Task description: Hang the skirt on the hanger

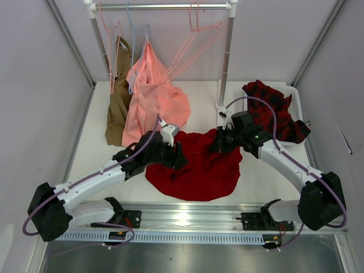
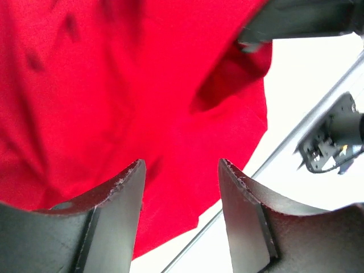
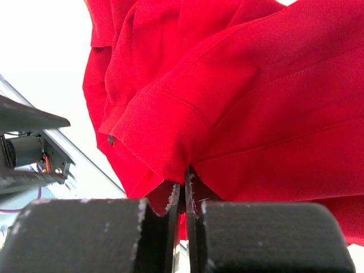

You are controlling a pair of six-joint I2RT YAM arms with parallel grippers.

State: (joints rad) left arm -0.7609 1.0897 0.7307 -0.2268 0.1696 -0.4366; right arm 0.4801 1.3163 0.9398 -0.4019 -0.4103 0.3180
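Attention is given first to the overhead view. A plain deep-red fabric skirt (image 1: 199,170) is seen lying in a rumpled, roughly round heap on the white table (image 1: 91,148), near the front edge and between the two arms. The left gripper (image 1: 177,156) is set at its left edge and the right gripper (image 1: 219,142) at its upper right edge. A thin pale-pink wire hanger (image 1: 196,45) is hung empty on the metal rail (image 1: 165,7) at the back, well apart from the skirt.

In the left wrist view, the dark fingers (image 2: 122,199) are shown spread, with nothing held between them and red cloth (image 2: 114,85) just beyond.

In the right wrist view, the fingers (image 3: 114,233) are pressed together, and a fold beside the stitched hem (image 3: 170,114) is pinched between them.

The skirt is judged light, soft and limp. It can be expected to sag from a single grip and to slip on thin wire, so it is best taken along one edge at two well-separated points.
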